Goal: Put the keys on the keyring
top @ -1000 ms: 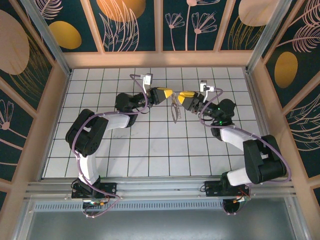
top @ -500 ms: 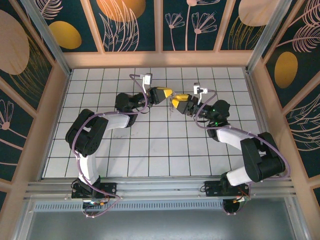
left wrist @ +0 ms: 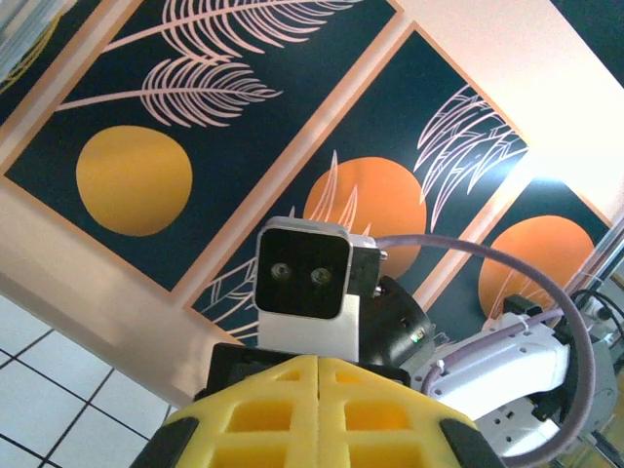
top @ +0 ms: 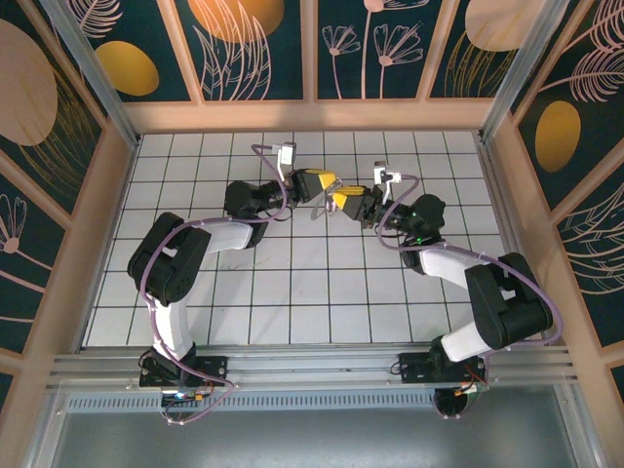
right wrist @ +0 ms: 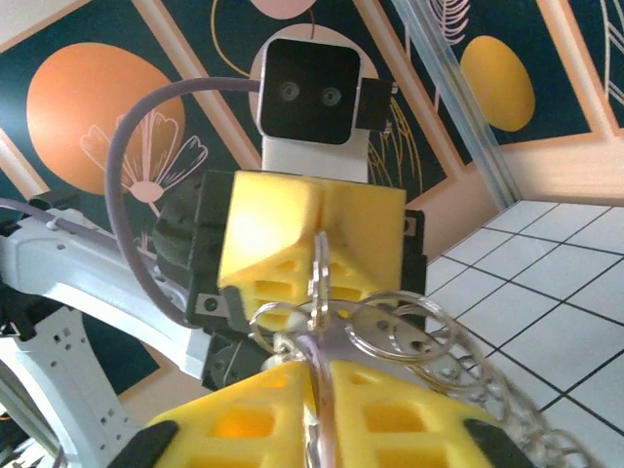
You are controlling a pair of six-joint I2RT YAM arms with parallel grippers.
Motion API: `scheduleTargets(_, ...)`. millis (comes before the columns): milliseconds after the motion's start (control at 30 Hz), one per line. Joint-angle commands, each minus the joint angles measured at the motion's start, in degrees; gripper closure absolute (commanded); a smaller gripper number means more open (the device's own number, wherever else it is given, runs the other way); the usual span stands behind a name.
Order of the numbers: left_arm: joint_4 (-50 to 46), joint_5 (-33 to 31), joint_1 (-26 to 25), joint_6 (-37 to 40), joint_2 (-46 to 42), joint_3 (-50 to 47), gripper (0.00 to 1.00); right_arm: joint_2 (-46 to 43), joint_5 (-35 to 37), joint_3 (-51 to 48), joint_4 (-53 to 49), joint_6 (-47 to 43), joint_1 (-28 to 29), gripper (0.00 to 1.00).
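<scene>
In the top view my left gripper (top: 332, 187) and right gripper (top: 338, 198) meet tip to tip over the far middle of the tiled floor. The right wrist view shows the keyring (right wrist: 325, 382) as a thick metal wire pinched between my right gripper's (right wrist: 322, 366) shut yellow fingers. Several small split rings (right wrist: 390, 336) hang on it. One small ring (right wrist: 319, 268) stands edge-on at the seam of my left gripper (right wrist: 321, 219), which is shut. In the left wrist view the left gripper (left wrist: 320, 363) has its fingers pressed together. The keys are hidden.
A fine chain (right wrist: 512, 414) trails from the rings toward the lower right. The right wrist's camera block (left wrist: 303, 283) sits just beyond the left fingertips. White tiled floor (top: 292, 292) lies below, fenced by wooden walls (top: 107, 224) and patterned panels.
My right gripper has moved left up to the left gripper and closed on the keyring wire. The loop that hung below the gap still dangles. The left arm has stayed still.
</scene>
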Motion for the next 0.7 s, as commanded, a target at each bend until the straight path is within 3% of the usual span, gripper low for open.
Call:
scheduleTargets(0, 2.7, 0.0, -0.1, 1.1, -2.2, -0.1, 1.00, 0.1, -0.7, 1.0, 2.8, -0.5, 0.3, 0.95)
scheduleTargets(67, 2.7, 0.0, -0.1, 1.1, -2.3, -0.1, 1.00, 0.2, -0.7, 1.0, 2.8, -0.6, 0.3, 1.00)
scheduleTargets(667, 2.8, 0.1, -0.5, 1.2, -2.0, 0.2, 1.00, 8.0, -1.5, 5.9, 1.6, 0.4, 0.2, 1.00)
